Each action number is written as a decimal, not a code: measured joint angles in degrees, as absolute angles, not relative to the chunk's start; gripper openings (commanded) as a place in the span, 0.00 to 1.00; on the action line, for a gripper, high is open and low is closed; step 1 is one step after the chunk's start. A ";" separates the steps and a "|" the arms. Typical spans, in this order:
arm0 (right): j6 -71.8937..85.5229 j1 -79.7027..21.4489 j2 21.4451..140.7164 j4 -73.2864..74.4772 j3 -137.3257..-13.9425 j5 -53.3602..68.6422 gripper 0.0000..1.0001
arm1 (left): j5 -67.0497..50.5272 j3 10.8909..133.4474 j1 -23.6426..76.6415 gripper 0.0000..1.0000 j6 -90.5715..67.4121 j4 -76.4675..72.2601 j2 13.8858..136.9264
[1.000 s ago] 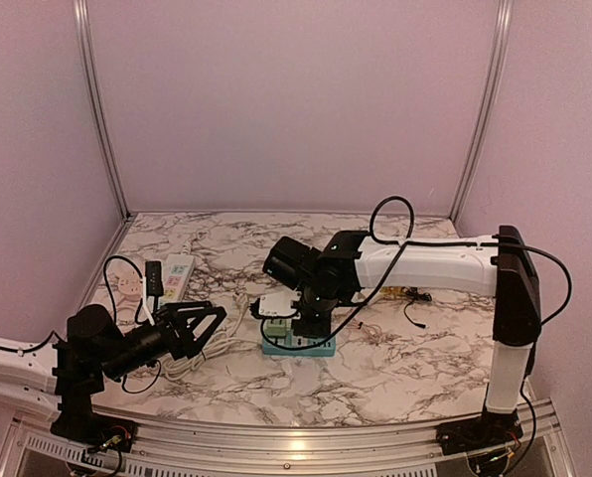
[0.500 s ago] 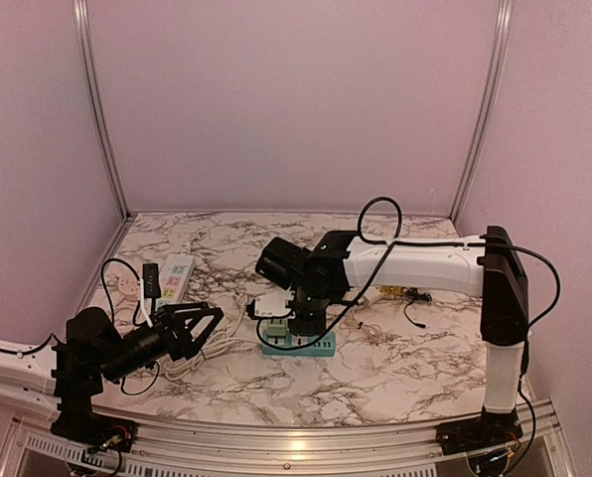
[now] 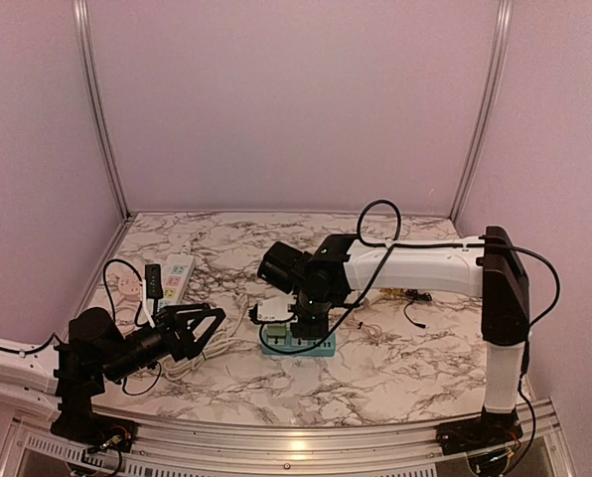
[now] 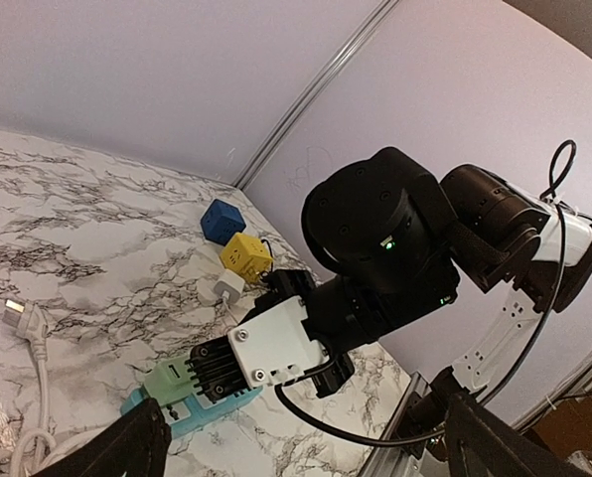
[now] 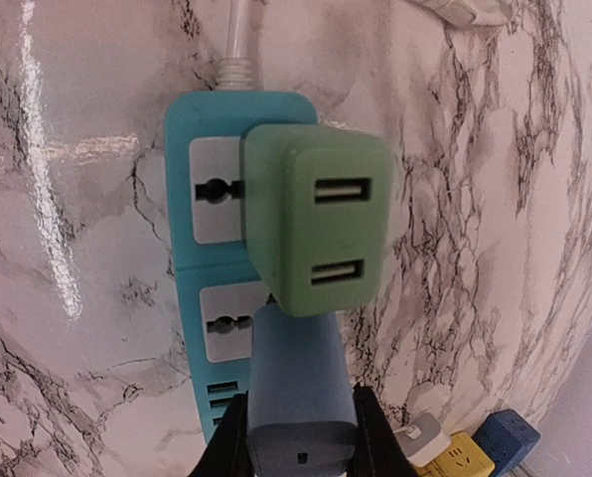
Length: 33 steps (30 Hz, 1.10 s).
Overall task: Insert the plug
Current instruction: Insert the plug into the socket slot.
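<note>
left gripper – well above the near left of the marble table, jaws spread wide, nothing between them. white power strip – back left, flat. white cable – loose loops under and beside the left gripper; a white plug lies on the marble at one end. teal power strip – flat at mid-table, its own white lead leaving the far end. green adapter – seated on the teal power strip, two usb slots facing up. blue plug – pinched between the pressed-in jaws of the right gripper, held over the near end of the teal power strip with its front end against the green adapter; whether its pins are in a socket cannot be told. white adapter, yellow cube, blue cube – clustered on the marble to the right of the strip, apart from it.
</note>
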<state>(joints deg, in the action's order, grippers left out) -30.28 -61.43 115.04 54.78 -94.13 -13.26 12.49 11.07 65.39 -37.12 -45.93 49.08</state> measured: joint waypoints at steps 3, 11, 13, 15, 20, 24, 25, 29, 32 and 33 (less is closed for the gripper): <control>-30.28 -61.49 115.02 54.78 -94.13 -13.21 0.00 | 12.49 11.07 65.39 0.99 -37.26 -45.95 49.04; -30.28 -61.93 114.41 55.05 -93.49 -11.81 0.00 | 12.49 11.07 65.39 0.99 -37.47 -45.98 48.66; -30.28 -62.04 114.39 55.02 -93.47 -11.86 0.00 | 12.49 11.07 65.39 0.99 -37.54 -46.00 48.66; -30.28 -62.08 114.39 54.98 -93.43 -11.86 0.00 | 12.49 11.07 65.39 0.99 -37.65 -46.02 48.71; -30.30 -62.11 114.39 54.65 -92.99 -12.16 0.00 | 12.45 11.07 65.39 0.99 -37.93 -46.26 49.17; -30.37 -62.13 114.39 54.65 -92.99 -12.34 0.00 | 12.45 11.07 65.39 0.99 -38.02 -46.44 49.36; -30.37 -62.13 114.39 54.63 -92.99 -12.34 0.00 | 12.45 11.07 65.39 0.99 -38.02 -46.41 49.36; -30.59 -62.11 114.43 54.63 -93.01 -12.32 0.00 | 12.45 11.07 65.39 0.99 -38.02 -46.41 49.36; -30.76 -62.11 114.78 54.54 -93.19 -12.14 0.00 | 12.45 11.07 65.39 0.99 -38.02 -46.44 49.41; -30.74 -62.08 115.24 54.68 -93.54 -12.08 0.00 | 12.45 11.07 65.39 0.99 -38.02 -46.48 49.50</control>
<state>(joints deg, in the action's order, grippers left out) -30.74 -62.08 115.24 54.68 -93.54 -12.08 12.45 11.07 65.39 -38.02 -46.48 49.50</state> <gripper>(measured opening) 0.196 0.989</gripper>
